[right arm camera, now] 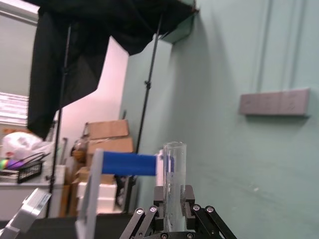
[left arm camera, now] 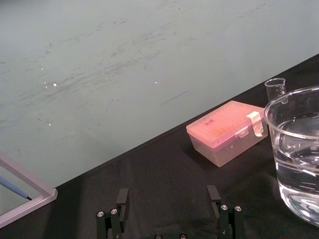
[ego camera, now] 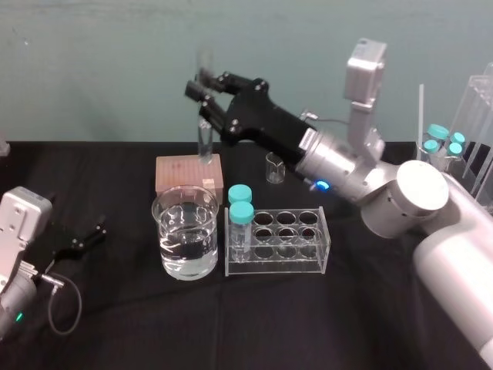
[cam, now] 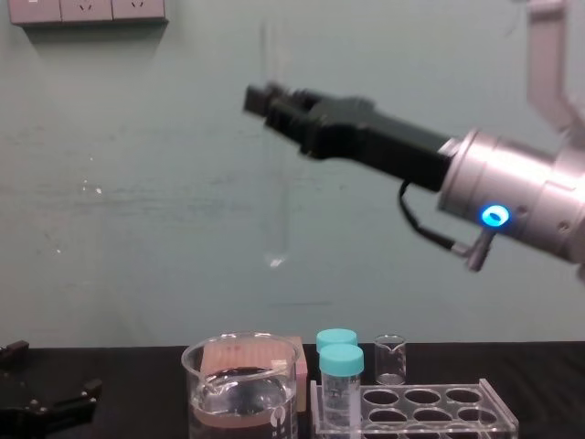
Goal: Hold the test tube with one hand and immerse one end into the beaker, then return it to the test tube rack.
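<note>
Right tool [ego camera: 204, 104] grips test tube [ego camera: 206, 146], seemingly above beaker [ego camera: 186, 231].

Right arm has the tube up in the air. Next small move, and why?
Probably lower the right gripper straight down, slowly. It is shut on the test tube, which hangs upright, its rounded end well above the beaker and roughly over its right half in the chest view. Check depth in the head view. The left gripper sits parked, open, at left.
</note>
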Tool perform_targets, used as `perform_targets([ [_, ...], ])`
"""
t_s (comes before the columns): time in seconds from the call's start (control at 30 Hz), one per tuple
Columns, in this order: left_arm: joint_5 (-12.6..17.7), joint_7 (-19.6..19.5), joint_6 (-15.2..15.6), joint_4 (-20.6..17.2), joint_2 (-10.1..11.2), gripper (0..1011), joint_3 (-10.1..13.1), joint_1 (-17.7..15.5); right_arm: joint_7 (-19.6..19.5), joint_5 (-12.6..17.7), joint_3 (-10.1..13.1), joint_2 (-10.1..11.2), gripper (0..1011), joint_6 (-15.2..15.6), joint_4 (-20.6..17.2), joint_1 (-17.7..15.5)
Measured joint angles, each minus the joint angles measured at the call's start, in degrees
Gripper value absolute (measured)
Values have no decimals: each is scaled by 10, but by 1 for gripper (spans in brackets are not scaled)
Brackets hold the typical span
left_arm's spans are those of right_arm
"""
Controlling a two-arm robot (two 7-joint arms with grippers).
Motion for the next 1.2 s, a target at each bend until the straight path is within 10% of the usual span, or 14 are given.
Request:
perform_targets([
  [0.57, 0, 0, 0, 0, 0, 1000, 0, 0, -147, -47, 92, 92, 226, 30, -148, -125],
  [1.2, 0, 0, 0, 0, 0, 1000, 0, 0, -177, -69, 124, 88, 226, 60, -128, -187],
])
